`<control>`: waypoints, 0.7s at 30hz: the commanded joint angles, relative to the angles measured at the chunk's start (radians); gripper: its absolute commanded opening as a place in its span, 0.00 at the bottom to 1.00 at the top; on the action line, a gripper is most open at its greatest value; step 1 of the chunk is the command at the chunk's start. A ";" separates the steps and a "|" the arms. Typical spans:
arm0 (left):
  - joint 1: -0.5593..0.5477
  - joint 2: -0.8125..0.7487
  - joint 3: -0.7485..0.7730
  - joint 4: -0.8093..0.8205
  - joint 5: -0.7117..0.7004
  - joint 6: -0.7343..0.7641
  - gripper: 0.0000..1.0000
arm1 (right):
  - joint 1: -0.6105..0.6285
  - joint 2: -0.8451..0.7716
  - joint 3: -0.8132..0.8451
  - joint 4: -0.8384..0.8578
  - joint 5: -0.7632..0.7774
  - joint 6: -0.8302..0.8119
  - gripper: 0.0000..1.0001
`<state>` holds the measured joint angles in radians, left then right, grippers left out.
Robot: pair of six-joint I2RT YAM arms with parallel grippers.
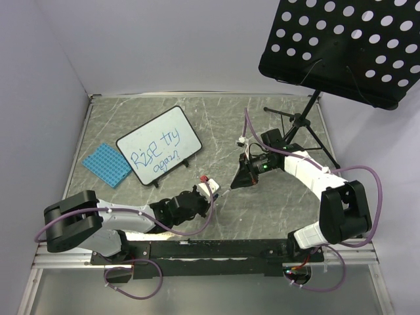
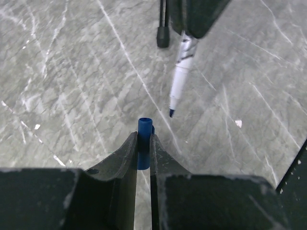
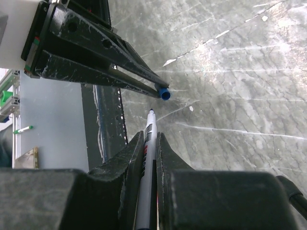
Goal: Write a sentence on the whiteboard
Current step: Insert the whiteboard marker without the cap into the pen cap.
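The sentence (image 1: 157, 152) sits in blue on the whiteboard (image 1: 159, 146), back-left on the table and well clear of both arms. The left gripper (image 2: 144, 139) pinches the blue cap (image 2: 144, 128), and the right gripper (image 3: 149, 139) clamps the marker (image 2: 181, 76). Its tip is aimed at the cap's mouth, near but slightly off-line, so recapping looks next.

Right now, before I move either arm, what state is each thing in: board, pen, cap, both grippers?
Small black-framed whiteboard: written on in blue.
Blue handwritten sentence: present, two lines.
White-barrelled marker: uncapped, tip exposed.
Blue marker cap: off, held just short of that tip.
Left gripper: shut on the cap.
Right gripper: shut on the marker.
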<state>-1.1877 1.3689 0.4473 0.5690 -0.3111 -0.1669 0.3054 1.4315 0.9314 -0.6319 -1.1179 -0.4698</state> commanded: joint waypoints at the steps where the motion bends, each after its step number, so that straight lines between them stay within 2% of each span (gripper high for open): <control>1: 0.000 -0.019 -0.022 0.100 0.079 0.049 0.01 | 0.004 0.004 0.044 0.015 -0.019 -0.018 0.00; 21: 0.000 -0.008 -0.004 0.109 0.136 0.067 0.01 | 0.009 0.017 0.043 0.021 -0.020 -0.006 0.00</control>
<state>-1.1877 1.3689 0.4206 0.6243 -0.2016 -0.1162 0.3061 1.4395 0.9314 -0.6304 -1.1179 -0.4648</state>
